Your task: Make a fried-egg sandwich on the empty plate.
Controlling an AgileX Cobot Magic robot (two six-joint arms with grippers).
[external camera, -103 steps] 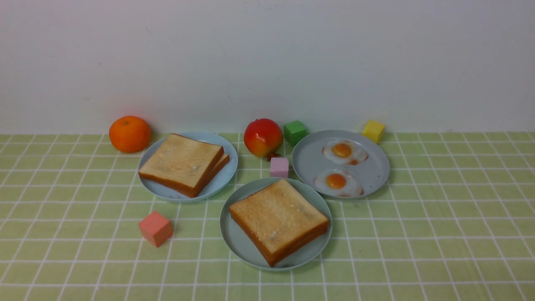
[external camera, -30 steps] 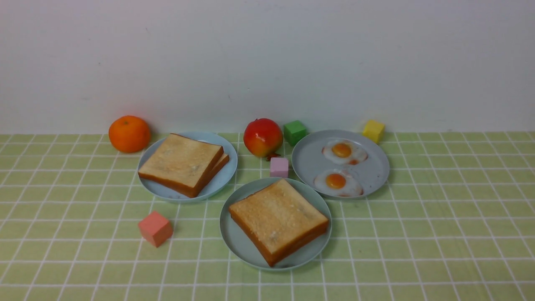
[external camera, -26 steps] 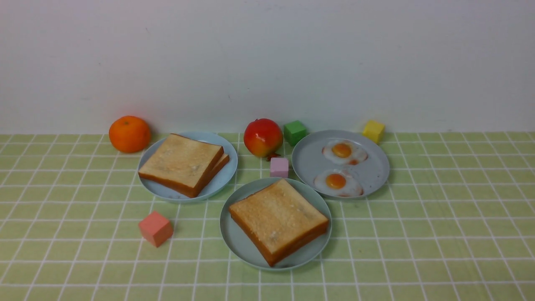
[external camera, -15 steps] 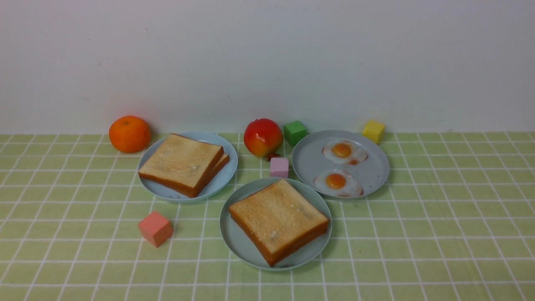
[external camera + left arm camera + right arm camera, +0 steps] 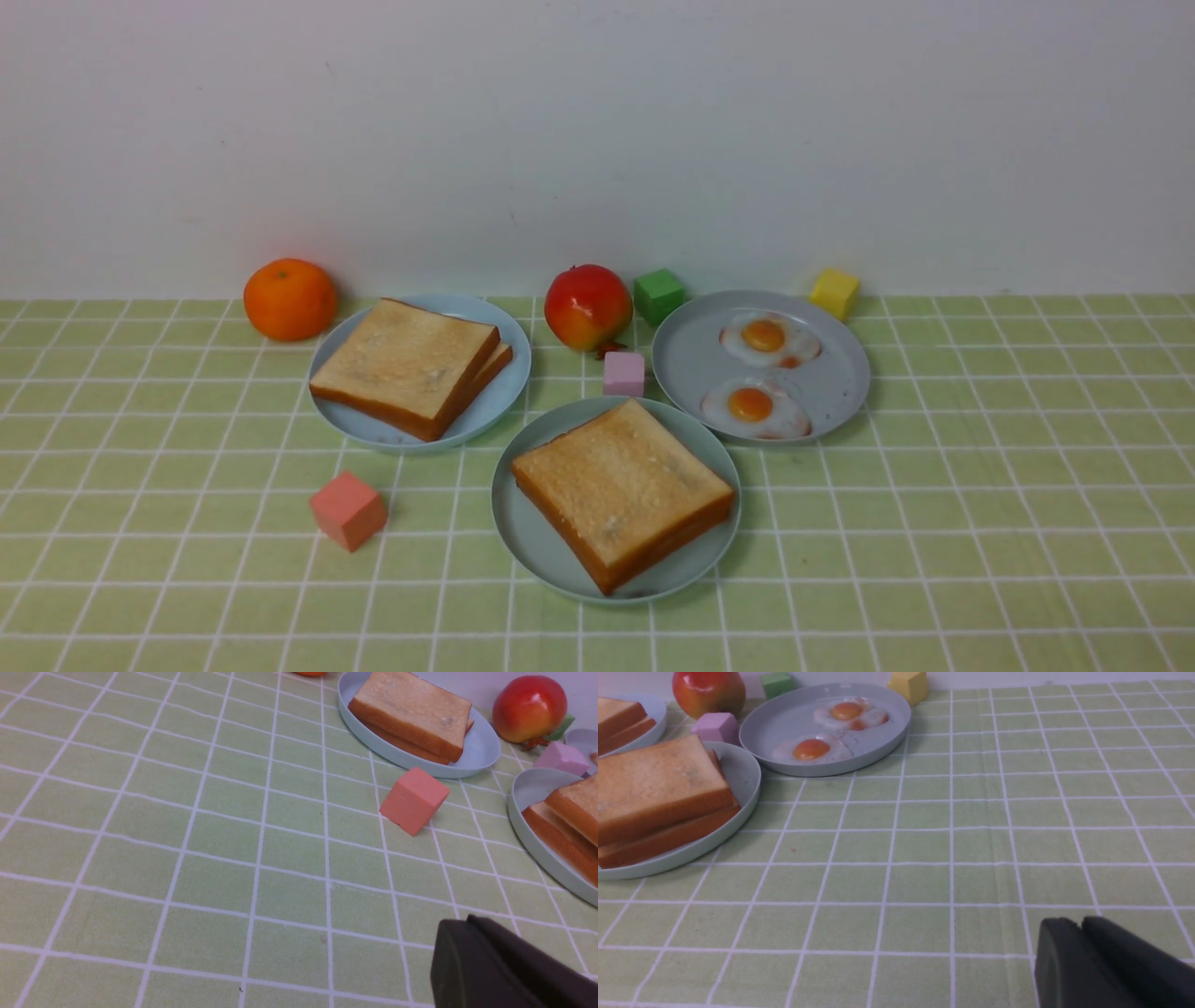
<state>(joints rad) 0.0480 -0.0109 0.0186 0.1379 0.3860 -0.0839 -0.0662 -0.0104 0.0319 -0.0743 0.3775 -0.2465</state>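
Observation:
Two toast slices (image 5: pixel 621 490) lie stacked on the pale mint plate (image 5: pixel 512 537) at the front centre. No egg shows between them. The stack also shows in the right wrist view (image 5: pixel 654 784) and the left wrist view (image 5: pixel 572 807). Two fried eggs (image 5: pixel 756 407) lie on a grey plate (image 5: pixel 691 364) behind and to the right. Neither arm shows in the front view. My left gripper (image 5: pixel 467 921) is shut and empty over the cloth, near the salmon cube. My right gripper (image 5: pixel 1080 921) is shut and empty, to the right of the plates.
Another toast stack (image 5: pixel 406 364) sits on a bluish plate (image 5: pixel 509 387) at back left. An orange (image 5: pixel 289 299), an apple (image 5: pixel 588 306), and green (image 5: pixel 659 295), yellow (image 5: pixel 835 292), pink (image 5: pixel 624 373) and salmon (image 5: pixel 347 510) cubes stand around the plates.

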